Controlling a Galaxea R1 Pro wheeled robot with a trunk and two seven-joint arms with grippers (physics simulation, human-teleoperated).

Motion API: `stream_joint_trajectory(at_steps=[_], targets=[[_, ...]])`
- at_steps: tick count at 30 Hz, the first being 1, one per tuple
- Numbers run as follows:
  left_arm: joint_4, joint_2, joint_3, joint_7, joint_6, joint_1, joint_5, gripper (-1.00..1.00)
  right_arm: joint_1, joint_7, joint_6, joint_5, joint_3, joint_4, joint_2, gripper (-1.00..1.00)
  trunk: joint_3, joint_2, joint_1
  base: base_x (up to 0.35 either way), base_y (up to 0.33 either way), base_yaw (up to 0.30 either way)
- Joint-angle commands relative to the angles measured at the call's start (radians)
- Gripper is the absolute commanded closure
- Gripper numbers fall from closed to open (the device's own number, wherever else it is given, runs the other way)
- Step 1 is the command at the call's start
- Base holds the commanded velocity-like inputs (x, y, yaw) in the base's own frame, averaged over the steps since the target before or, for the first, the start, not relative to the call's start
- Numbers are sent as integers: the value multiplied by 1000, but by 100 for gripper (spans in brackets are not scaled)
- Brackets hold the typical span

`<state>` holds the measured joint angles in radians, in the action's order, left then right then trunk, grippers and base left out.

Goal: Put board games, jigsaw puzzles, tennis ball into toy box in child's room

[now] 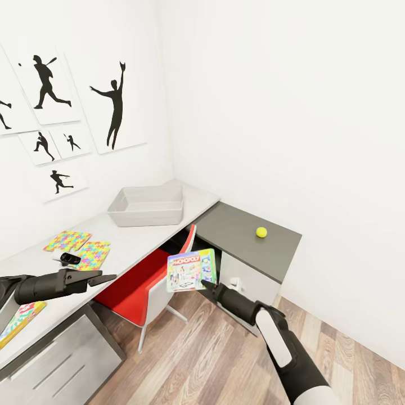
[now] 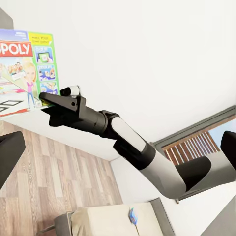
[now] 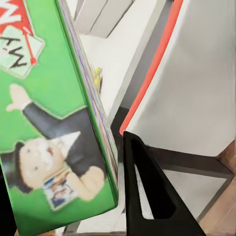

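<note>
Yellow tennis ball (image 1: pixel 261 232), two puzzles (image 1: pixel 79 246); right gripper (image 1: pixel 206 284) clamps one Monopoly box (image 1: pixel 191 270).

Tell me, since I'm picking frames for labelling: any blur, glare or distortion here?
Head view: evenly lit, sharp, walls lean from the wide lens; tennis ball casts a soft shadow. Right wrist view: Monopoly box close and slightly soft. Left wrist view: clear, no glare.

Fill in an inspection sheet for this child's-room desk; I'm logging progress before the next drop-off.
Surface: white desk, grey cabinet top.
Job's things: toy box looks empty; two jigsaw puzzles and another box on desk; tennis ball on cabinet.
Clutter: small black object by the puzzles.
Grippers: right gripper holds Monopoly box; left gripper holds nothing.
Cables: nothing seen.
Surroundings: red chair, silhouette posters.
</note>
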<state>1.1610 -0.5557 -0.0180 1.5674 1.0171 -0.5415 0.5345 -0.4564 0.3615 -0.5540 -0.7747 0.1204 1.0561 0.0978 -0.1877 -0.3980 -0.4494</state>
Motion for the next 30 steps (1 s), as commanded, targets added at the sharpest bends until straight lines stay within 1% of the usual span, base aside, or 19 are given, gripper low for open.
stream_joint_trajectory(at_steps=[1, 3, 4, 5, 7, 8, 9, 10, 11, 12, 14, 15, 18, 20, 24, 26, 30], targets=[[0, -1, 0, 3, 11, -1, 0, -100, -1, -2, -21, -3, -3, 9, 1, 100, -2, -2, -1, 0, 0, 0], [0, -2, 0, 3, 11, -1, 1, -100, -21, -26, -111, -4, -7, 45, 5, 100, -2, -2, -1, 0, 0, 0], [0, -2, 0, 3, 11, -1, 1, -100, -33, -40, -137, -5, -8, 58, 7, 100, -2, -2, -1, 0, 0, 0], [0, -1, 1, 3, 11, -1, 1, -100, -67, -82, -189, -6, -8, 94, 15, 100, -2, -2, -1, 0, 0, 0], [0, 1, 1, 3, 11, -1, 2, -100, -139, -206, -278, -8, -11, 168, 44, 100, -2, -2, -1, 0, 0, 0], [0, 1, 1, 3, 11, 0, 2, -100, -155, -239, -295, -9, -12, 179, 50, 100, -2, -2, -1, 0, 0, 0], [0, 1, 1, 3, 11, -1, 2, -100, -183, -298, -322, -16, -19, 191, 61, 100, -2, -2, -1, 0, 0, 0], [0, 2, 1, 3, 11, -1, 1, -100, -205, -339, -339, -34, -28, 196, 67, 100, -2, -2, -1, 0, 0, 0], [0, 2, 1, 3, 12, -1, 0, -100, -225, -365, -351, -63, -37, 199, 70, 100, -2, -2, -1, 0, 0, 0], [0, 2, 1, 3, 12, -1, -1, -100, -234, -374, -355, -81, -42, 199, 70, 100, -2, -2, -1, 0, 0, 0], [-4, 2, 1, 3, 12, -1, -1, -100, -256, -398, -363, -154, -56, 196, 67, 100, -2, -2, -1, 0, 0, 0], [-9, 2, 1, 3, 12, -1, -1, -100, -261, -405, -363, -182, -59, 195, 66, 100, -2, -2, -1, 0, 0, 0], [-30, 2, 1, 3, 10, -1, -1, -100, -267, -420, -364, -215, -62, 196, 64, 100, -2, -2, -1, 0, 0, 0], [-49, 3, 1, 3, 10, -1, -1, -100, -266, -430, -364, -226, -64, 196, 63, 100, -2, -2, -1, 0, 0, 12], [-61, 2, -4, 3, 10, -2, -1, -100, -262, -435, -362, -234, -66, 191, 57, 100, 0, -2, -1, 93, 0, 151], [-62, 2, -10, 3, 15, -8, 0, -100, -261, -434, -360, -237, -72, 183, 47, 100, 2, -2, -1, 250, 0, 218], [-52, -5, -49, 3, 23, -13, -1, -100, -260, -434, -359, -238, -84, 177, 41, 100, 5, -2, -1, 312, 0, 255]])
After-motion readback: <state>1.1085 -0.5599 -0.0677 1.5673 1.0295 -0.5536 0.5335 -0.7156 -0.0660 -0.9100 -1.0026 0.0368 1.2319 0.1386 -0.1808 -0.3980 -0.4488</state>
